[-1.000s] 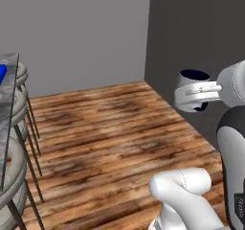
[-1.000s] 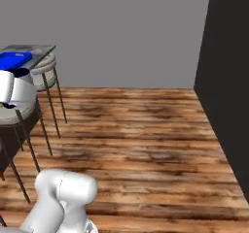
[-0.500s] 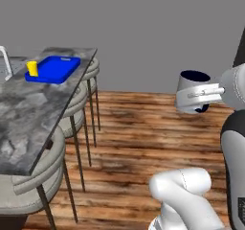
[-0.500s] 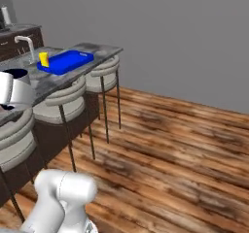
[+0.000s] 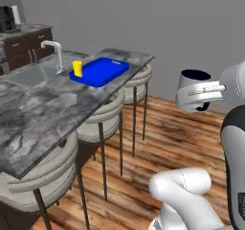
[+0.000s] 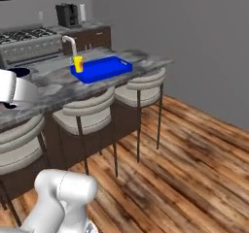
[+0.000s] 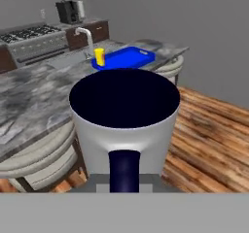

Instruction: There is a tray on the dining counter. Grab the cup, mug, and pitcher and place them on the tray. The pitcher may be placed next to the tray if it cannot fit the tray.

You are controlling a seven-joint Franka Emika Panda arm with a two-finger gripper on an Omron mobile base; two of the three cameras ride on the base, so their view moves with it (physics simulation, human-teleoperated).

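Note:
My gripper (image 5: 205, 90) is shut on the mug (image 5: 193, 88), a silver-grey mug with a dark navy inside, held upright in the air over the wooden floor to the right of the dining counter (image 5: 45, 110). The hand view looks into the mug (image 7: 124, 125), with its navy handle facing the camera. At the counter's far end lies the blue tray (image 5: 109, 68), and the yellow cup (image 5: 77, 68) stands upright on its left part. From the right, the tray (image 6: 108, 68) and cup (image 6: 78, 63) sit past the stools. The pitcher is out of view.
Round padded stools (image 5: 101, 120) line the counter's near side on thin dark legs. A sink with a white faucet (image 5: 53, 49) lies left of the tray. A stove (image 6: 26, 41) and coffee machine (image 6: 65, 15) stand at the back wall. Open wooden floor (image 6: 185, 159) stretches right.
The whole picture has swung with the base: the counter, tray and cup have come from the left edge into fuller, nearer view. The mug stays held in the gripper.

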